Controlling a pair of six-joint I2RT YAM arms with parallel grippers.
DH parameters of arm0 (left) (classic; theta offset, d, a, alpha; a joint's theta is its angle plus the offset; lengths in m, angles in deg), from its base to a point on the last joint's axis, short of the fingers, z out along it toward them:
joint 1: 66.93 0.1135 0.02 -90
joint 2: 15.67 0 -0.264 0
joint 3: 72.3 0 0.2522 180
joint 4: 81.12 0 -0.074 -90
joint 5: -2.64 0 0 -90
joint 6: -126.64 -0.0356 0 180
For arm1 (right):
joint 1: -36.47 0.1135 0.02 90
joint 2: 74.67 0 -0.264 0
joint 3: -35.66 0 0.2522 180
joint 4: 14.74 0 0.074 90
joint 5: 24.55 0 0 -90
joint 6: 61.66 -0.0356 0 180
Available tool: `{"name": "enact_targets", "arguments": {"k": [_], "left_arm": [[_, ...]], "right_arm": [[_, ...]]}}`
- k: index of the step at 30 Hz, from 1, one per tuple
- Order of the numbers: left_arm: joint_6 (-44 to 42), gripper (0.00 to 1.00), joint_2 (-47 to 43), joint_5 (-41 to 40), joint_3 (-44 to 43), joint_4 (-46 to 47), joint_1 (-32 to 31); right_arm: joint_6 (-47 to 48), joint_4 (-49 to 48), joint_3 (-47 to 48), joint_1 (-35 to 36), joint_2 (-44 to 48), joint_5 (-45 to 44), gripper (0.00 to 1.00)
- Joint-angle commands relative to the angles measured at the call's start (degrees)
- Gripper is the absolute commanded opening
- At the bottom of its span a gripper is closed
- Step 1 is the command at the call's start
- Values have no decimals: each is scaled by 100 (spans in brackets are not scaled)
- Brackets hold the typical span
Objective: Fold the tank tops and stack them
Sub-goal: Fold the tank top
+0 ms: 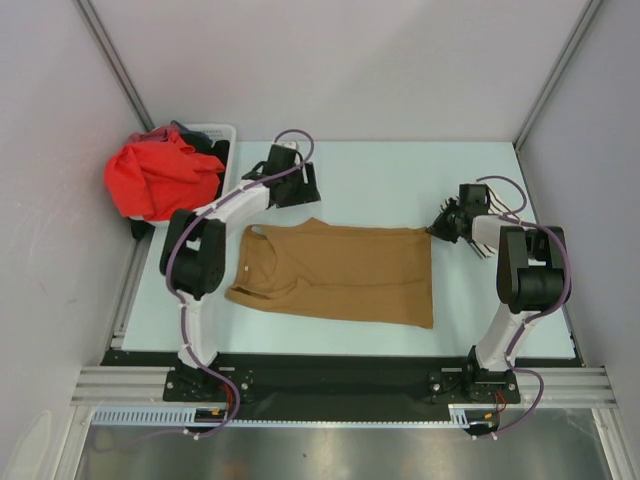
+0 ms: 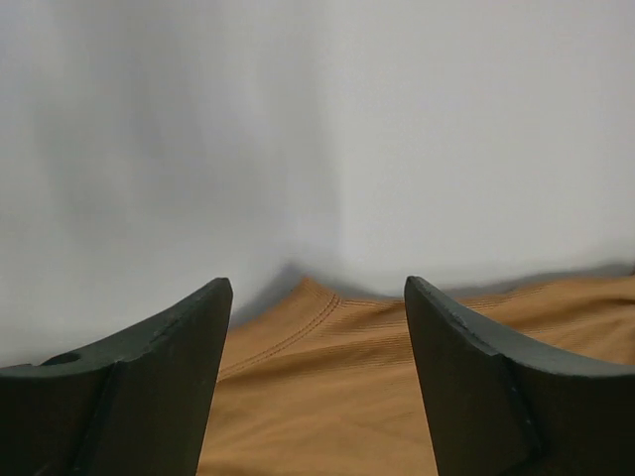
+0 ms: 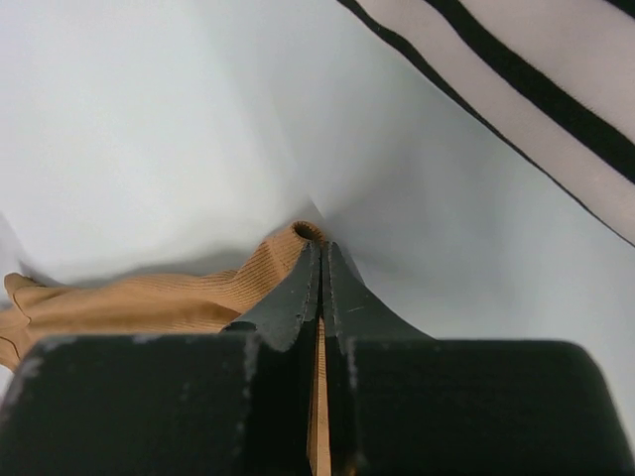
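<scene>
The tan-brown tank top (image 1: 340,272) lies spread flat across the middle of the table, its straps to the left. My left gripper (image 1: 302,196) hovers at its far edge, open. In the left wrist view a raised, stitched edge of the tan cloth (image 2: 317,337) sits between the two fingers (image 2: 317,283) without touching either. My right gripper (image 1: 436,231) is shut on the top's far right corner, and a rolled bit of tan hem (image 3: 298,248) pokes out past the pinched tips (image 3: 321,248). Part of the striped tank top (image 3: 536,89) shows in the right wrist view, upper right.
A white laundry basket (image 1: 222,133) stands at the far left corner, with red clothing (image 1: 160,178) heaped over it and spilling over its left rim. Grey walls close in the table on the left, back and right.
</scene>
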Motion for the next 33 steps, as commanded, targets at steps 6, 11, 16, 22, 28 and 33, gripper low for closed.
{"name": "enact_targets", "arguments": {"k": [6, 11, 16, 22, 28, 33], "left_arm": [[-44, 71, 791, 538, -523, -433, -276], [17, 52, 940, 854, -514, -319, -329], [9, 26, 1002, 890, -654, -222, -320], [-114, 13, 994, 214, -804, -213, -268], [-44, 9, 476, 81, -128, 288, -74], [-88, 6, 185, -86, 285, 498, 5]], "right_arm": [[124, 66, 236, 25, -17, -160, 0], [124, 92, 245, 16, -8, -186, 0], [133, 180, 367, 16, 9, -178, 0], [177, 434, 823, 16, -43, -222, 0], [238, 558, 992, 69, -96, -310, 0], [300, 655, 939, 77, -44, -432, 6]]}}
